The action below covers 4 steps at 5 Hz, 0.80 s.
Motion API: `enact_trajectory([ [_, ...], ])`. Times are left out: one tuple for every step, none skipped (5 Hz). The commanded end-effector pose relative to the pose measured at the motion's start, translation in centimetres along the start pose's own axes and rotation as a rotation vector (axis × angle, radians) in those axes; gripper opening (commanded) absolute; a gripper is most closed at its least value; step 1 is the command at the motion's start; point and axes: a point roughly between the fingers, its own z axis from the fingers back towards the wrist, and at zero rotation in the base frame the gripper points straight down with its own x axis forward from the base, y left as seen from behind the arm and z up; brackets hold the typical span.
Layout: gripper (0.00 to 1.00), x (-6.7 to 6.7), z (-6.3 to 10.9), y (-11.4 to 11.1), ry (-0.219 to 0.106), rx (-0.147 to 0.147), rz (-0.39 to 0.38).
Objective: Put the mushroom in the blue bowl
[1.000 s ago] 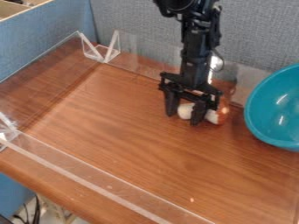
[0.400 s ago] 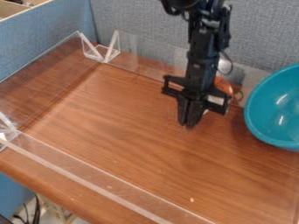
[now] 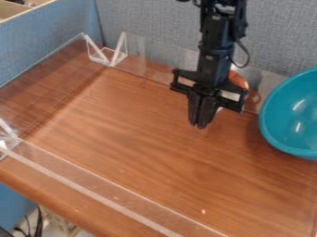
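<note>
My gripper [image 3: 202, 121] hangs straight down over the back middle of the wooden table [image 3: 124, 139], its dark fingers pressed together into a narrow tip a little above the surface. The mushroom is partly hidden behind the fingers. The spot of table under them, where it stood, is bare. The blue bowl [image 3: 291, 116] sits at the right edge of the view, partly cut off, its plain inside facing me. It lies just right of the gripper with a small gap between them.
A low clear plastic wall [image 3: 99, 190] runs round the table's front and left edges. Clear plastic stands [image 3: 109, 51] lean at the back left. A blue panel [image 3: 37, 37] and a grey partition [image 3: 148, 23] close off the back.
The fingers, open around the mushroom a second ago, have shut on it. The gripper has since risen a little off the table, taking the mushroom up with it.
</note>
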Motion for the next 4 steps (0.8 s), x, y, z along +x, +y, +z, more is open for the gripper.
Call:
enact_trajectory([
  [0.0,0.4,4.5,0.6,-0.12,-0.014,0.028],
  [0.0,0.2,3.9,0.2,-0.113,-0.021,0.052],
  [0.0,-0.2,3.3,-0.3,-0.107,-0.03,0.073],
  [0.0,-0.4,3.0,0.1,-0.096,-0.033,0.067],
])
